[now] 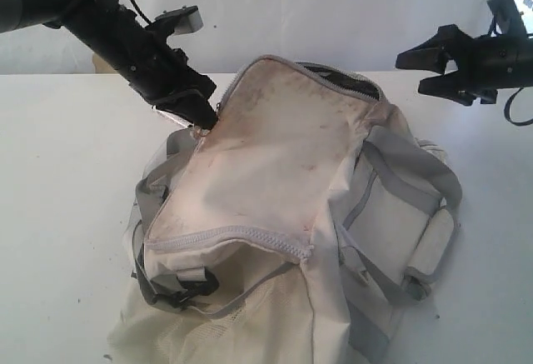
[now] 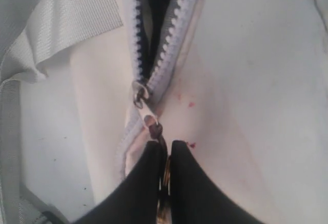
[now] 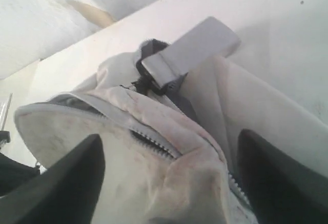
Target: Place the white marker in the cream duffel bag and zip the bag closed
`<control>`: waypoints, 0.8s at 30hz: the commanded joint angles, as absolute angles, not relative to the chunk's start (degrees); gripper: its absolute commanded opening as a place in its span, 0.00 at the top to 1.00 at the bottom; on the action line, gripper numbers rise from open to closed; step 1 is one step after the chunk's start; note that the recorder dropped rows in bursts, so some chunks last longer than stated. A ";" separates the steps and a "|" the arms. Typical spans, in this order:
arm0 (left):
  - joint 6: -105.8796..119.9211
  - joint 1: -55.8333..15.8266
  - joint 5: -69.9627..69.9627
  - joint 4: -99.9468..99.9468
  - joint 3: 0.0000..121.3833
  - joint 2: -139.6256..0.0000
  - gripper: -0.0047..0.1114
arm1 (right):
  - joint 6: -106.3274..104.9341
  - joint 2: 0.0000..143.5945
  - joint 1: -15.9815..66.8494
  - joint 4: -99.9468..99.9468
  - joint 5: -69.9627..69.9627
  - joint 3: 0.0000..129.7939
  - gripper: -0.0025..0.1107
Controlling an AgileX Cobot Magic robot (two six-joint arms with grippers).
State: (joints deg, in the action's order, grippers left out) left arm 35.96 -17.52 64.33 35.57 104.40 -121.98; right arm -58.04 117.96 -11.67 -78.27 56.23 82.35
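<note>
The cream duffel bag lies slumped on the white table, its stained top flap facing up. My left gripper is at the bag's left end, shut on the dark zipper pull just behind the slider. Beyond the slider the zipper teeth stand apart over dark lining. My right gripper hangs open in the air past the bag's far right corner, with nothing between its fingers; the bag's zipper edge lies below it. The white marker is out of view.
Grey straps and a black buckle spill from the bag's near left side. A padded grey handle wrap lies at the bag's right. Bare white table spreads to the left, and a white wall stands behind.
</note>
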 commanded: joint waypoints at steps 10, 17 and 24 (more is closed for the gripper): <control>35.95 -17.30 69.09 39.07 104.74 -120.98 0.96 | -87.66 116.55 0.24 -81.42 60.12 84.80 0.39; 35.99 -17.30 69.96 38.92 104.74 -120.98 0.96 | -99.54 116.55 5.67 -83.93 52.98 84.84 0.48; 35.99 -17.42 69.96 40.62 104.74 -120.98 0.96 | -110.09 116.55 10.10 -83.93 47.46 84.84 0.48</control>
State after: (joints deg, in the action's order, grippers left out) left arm 35.96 -17.25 68.55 39.23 104.40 -121.98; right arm -105.35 117.01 8.68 -83.28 50.04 84.43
